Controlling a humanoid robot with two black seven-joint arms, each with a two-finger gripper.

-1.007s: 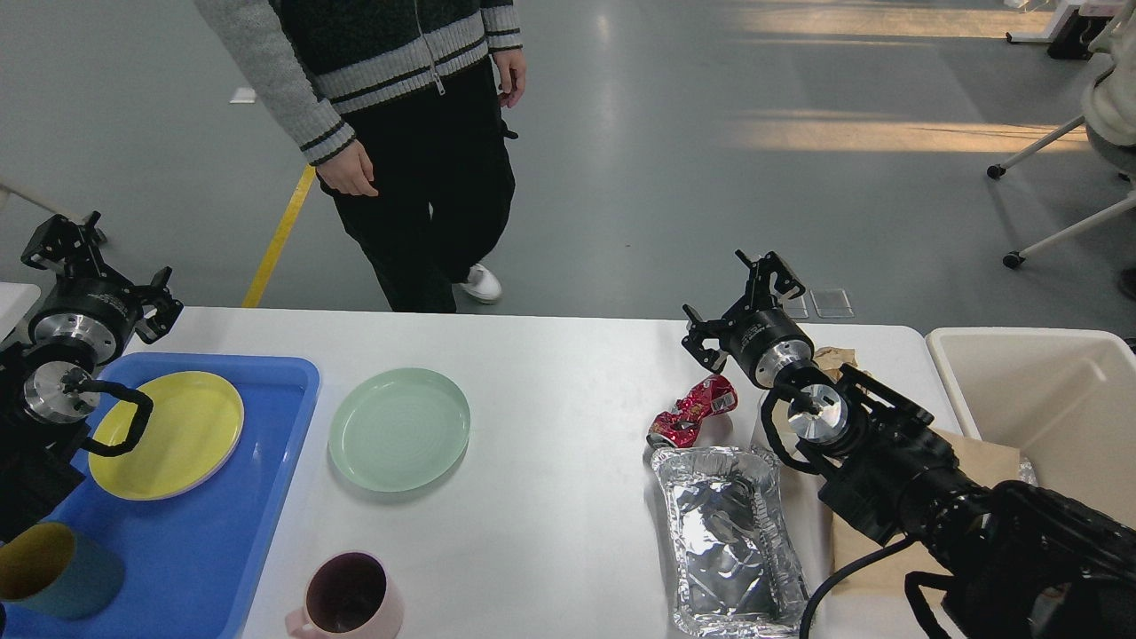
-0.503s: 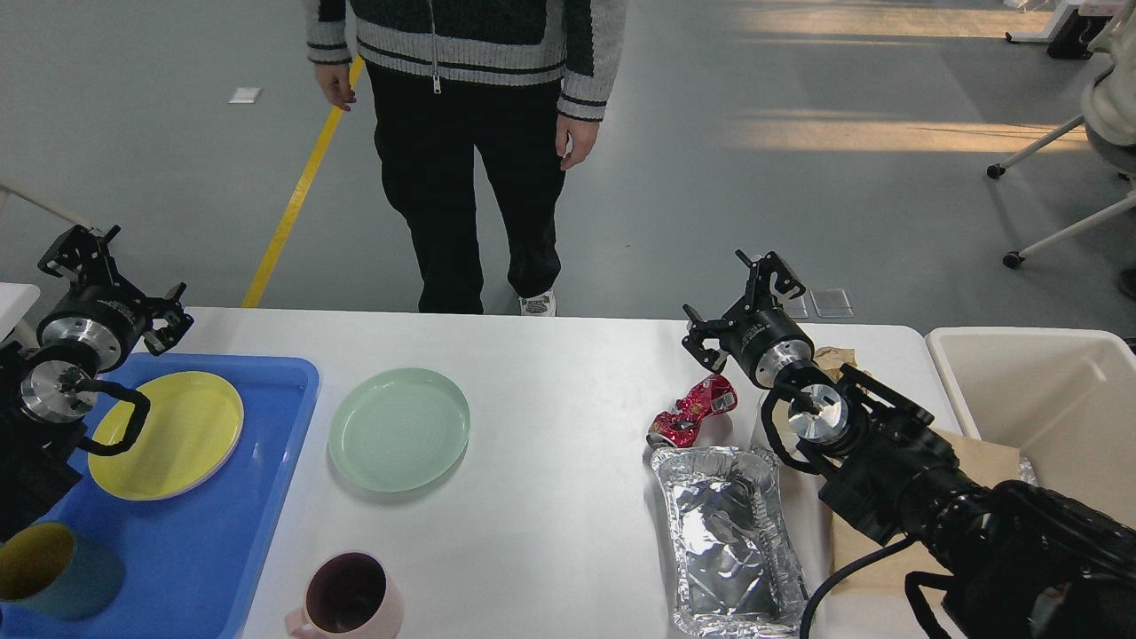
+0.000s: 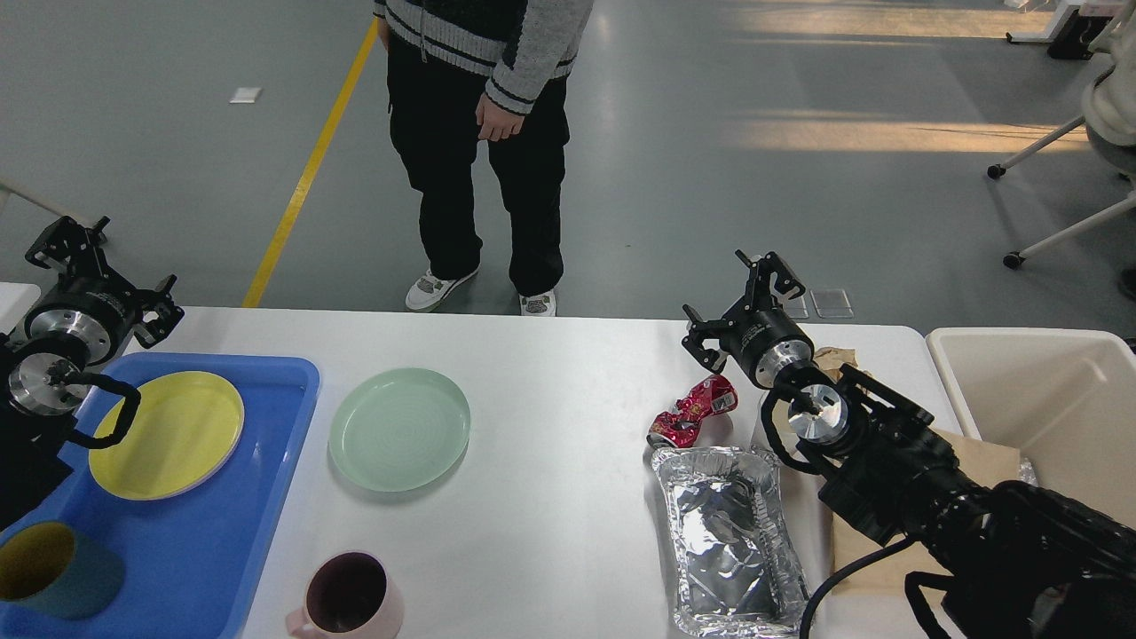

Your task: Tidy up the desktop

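The white desktop (image 3: 550,408) spans the view. My left gripper (image 3: 105,266) hovers open above the far left corner, just beyond the blue tray (image 3: 257,497), with nothing between its fingers. Over the far right part of the desktop my right gripper (image 3: 733,303) stands open and empty, just behind a crushed red can (image 3: 692,411). A green plate (image 3: 399,429) lies mid-left. A pink mug (image 3: 346,595) stands at the near edge. A crumpled foil tray (image 3: 728,541) lies below the can.
The blue tray holds a yellow plate (image 3: 167,433) and a teal cup (image 3: 53,568). Brown paper (image 3: 985,461) lies under my right arm. A cream bin (image 3: 1038,399) stands off the right end. A person (image 3: 479,133) stands beyond the far edge.
The person has walked right along the far side and stopped. My left gripper dipped right, then went back up and left. The right arm has not moved.
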